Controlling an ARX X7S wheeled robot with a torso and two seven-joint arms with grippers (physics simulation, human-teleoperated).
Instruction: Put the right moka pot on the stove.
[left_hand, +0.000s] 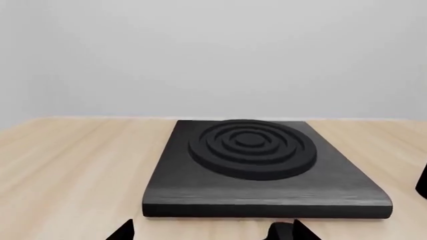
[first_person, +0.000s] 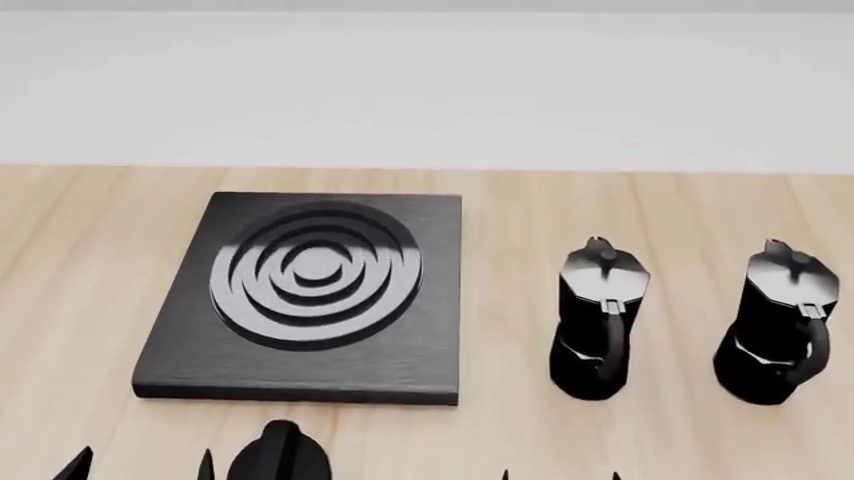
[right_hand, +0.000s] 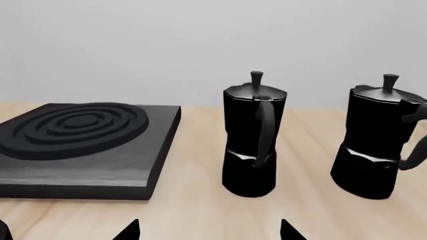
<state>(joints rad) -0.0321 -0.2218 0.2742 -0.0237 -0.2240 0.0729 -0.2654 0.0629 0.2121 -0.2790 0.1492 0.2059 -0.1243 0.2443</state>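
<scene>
Nearest the head camera, only dark fingertip points of the left hand (first_person: 140, 465) and right hand (first_person: 561, 475) poke in at the frame's lower edge, with a small black dial knob (first_person: 278, 452) close to the left hand. Both hands look released and hold nothing, their tips spread wide in each wrist view.

Ahead of the right hand and off to its outer side stands the right moka pot (first_person: 777, 322), upright on the desk (first_person: 80, 260), well apart from the hand. A second moka pot (first_person: 598, 320) stands almost straight ahead of that hand, between the target and the stove (first_person: 187, 360). The stove lies directly ahead of the left hand, its burner bare.

To start well, I judge the right hand should swing outward past the nearer pot, then close on the far pot's body or handle without brushing its neighbour.

The right wrist view shows both pots side-on with handles toward the hand, though the target is cut by the frame edge; the left wrist view shows only the stove.
</scene>
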